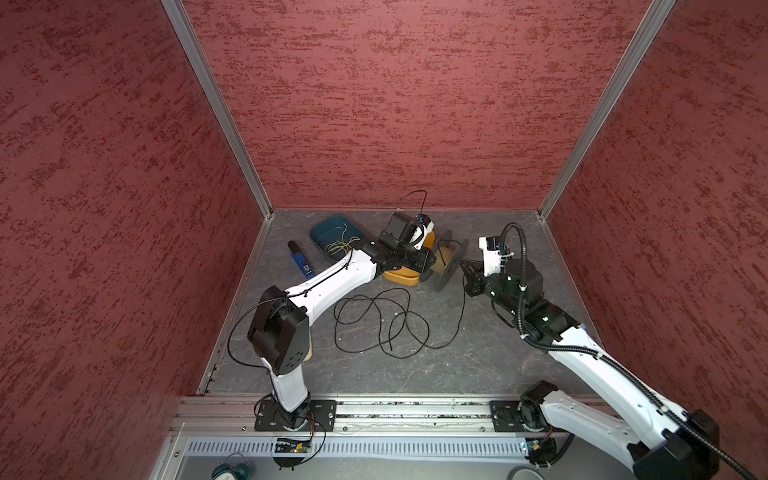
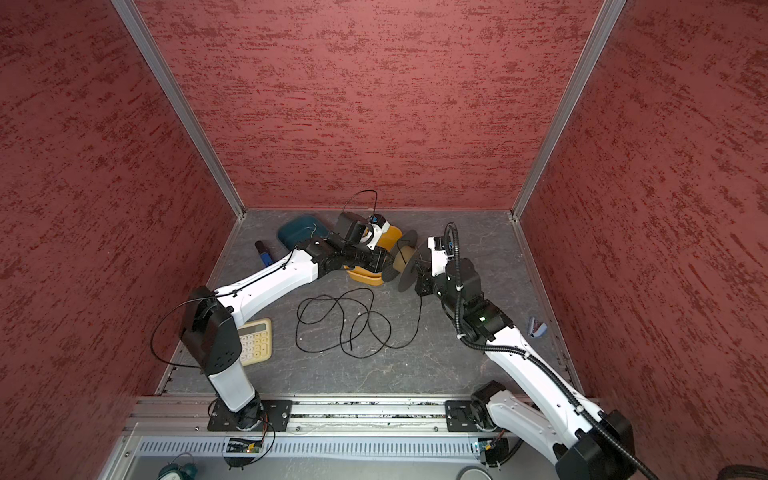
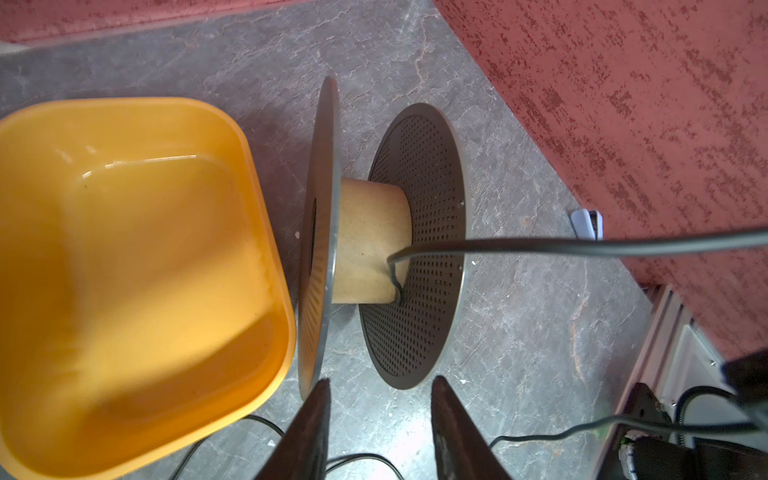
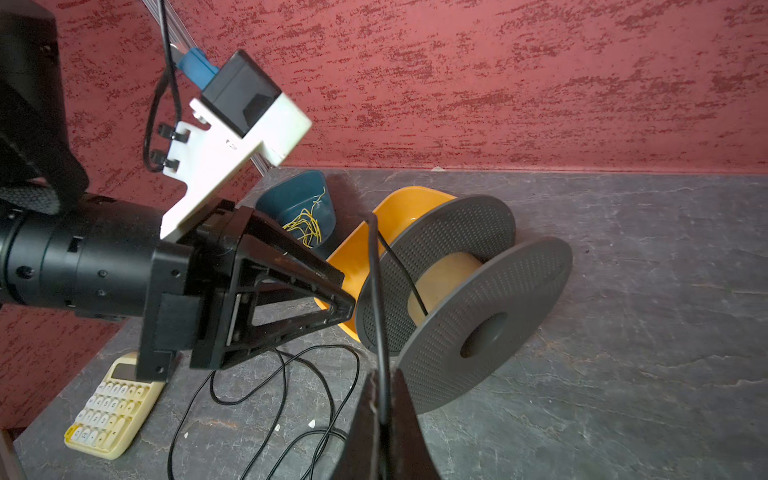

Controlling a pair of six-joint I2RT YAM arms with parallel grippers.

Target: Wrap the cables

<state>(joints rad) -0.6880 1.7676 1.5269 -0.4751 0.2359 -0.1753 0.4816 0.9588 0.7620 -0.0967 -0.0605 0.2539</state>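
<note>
Right wrist view shows right gripper (image 4: 383, 376) pinching cable (image 4: 376, 291). Jaws of left gripper (image 3: 379, 384) spread; spool (image 3: 368, 237) just ahead, orange tray (image 3: 145, 257) beside

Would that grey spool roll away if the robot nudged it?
Probably: the spool stands on two round rims. It looks light, with thin perforated discs. The orange tray beside one disc may stop tipping that way.

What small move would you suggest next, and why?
Probably sweep the right gripper around the spool's cardboard core to lay one turn: it is shut on the black cable, which reaches the core, while the left gripper stands open.
</note>
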